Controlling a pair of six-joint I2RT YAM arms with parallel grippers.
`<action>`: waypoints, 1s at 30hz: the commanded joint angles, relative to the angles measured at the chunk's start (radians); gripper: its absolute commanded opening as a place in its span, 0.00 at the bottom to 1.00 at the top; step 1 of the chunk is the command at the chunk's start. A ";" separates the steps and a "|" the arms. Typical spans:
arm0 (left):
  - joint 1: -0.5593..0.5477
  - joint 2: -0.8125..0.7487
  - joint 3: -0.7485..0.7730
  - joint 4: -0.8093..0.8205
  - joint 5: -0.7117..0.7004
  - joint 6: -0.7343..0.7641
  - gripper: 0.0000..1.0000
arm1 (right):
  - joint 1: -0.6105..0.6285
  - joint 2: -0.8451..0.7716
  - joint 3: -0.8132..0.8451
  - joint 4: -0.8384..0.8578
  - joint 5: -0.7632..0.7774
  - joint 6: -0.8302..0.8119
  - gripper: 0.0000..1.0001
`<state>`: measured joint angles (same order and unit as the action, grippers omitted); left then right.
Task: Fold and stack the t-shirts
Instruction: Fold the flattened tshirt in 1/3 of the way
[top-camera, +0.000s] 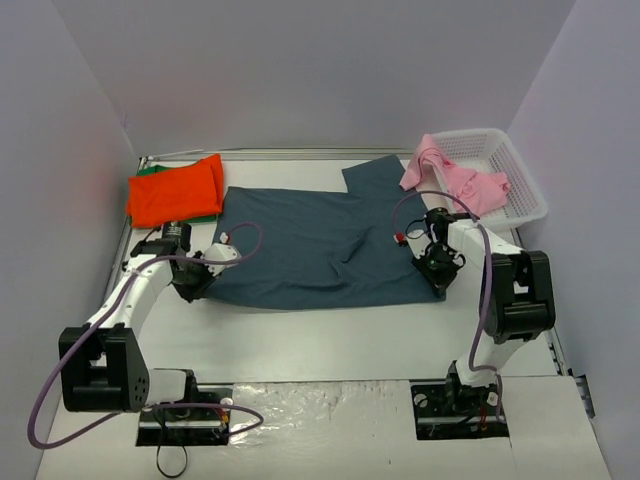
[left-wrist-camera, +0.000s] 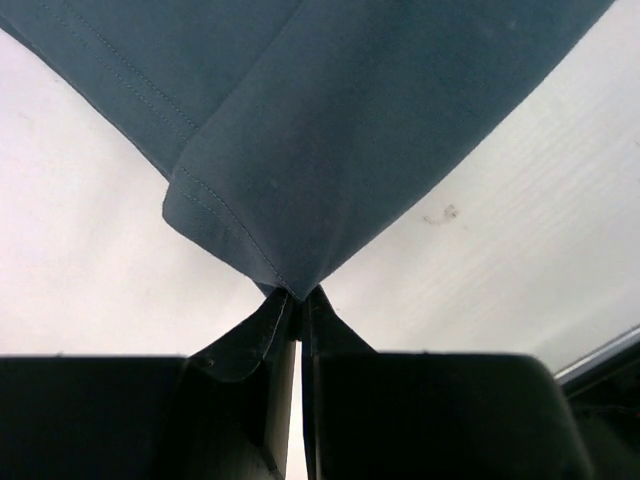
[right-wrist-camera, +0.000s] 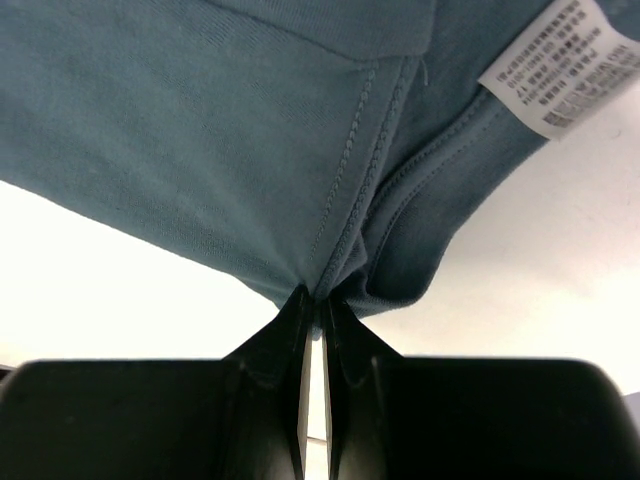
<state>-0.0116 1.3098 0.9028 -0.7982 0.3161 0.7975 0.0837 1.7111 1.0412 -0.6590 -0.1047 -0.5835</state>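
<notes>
- At the far right I see a white lattice basket (top-camera: 512, 165). A light pink t-shirt (top-camera: 458, 180) spills over its left rim onto the table (top-camera: 330, 335).
- At the far left a bright orange-red t-shirt (top-camera: 175, 192) lies folded. It sits on a green t-shirt (top-camera: 150, 171), of which only an edge shows.
- The dark slate-blue t-shirt (top-camera: 320, 245) is spread flat across the middle of the table, between my two arms, one sleeve reaching towards the basket.
- A purple cable (top-camera: 250, 232) from the left arm loops over the shirt's left edge.
- My left gripper (left-wrist-camera: 298, 296) is down at the shirt's near-left corner, jaws pinched tight on the hemmed tip of the cloth.
- My right gripper (right-wrist-camera: 318, 302) is at the near-right edge, clamped on a stitched seam fold, just beside the white care label (right-wrist-camera: 565, 65).
</notes>
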 joint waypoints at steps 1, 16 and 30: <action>0.007 -0.056 -0.018 -0.111 0.014 0.040 0.02 | -0.007 -0.070 -0.017 -0.093 0.011 -0.021 0.00; 0.007 -0.156 -0.067 -0.170 -0.028 0.057 0.02 | -0.007 -0.222 -0.096 -0.165 0.045 -0.062 0.00; 0.007 -0.110 -0.073 -0.216 -0.003 0.092 0.02 | -0.032 -0.229 -0.130 -0.166 0.066 -0.085 0.00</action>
<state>-0.0116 1.2041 0.8207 -0.9428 0.3134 0.8417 0.0601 1.5063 0.9081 -0.7551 -0.0902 -0.6533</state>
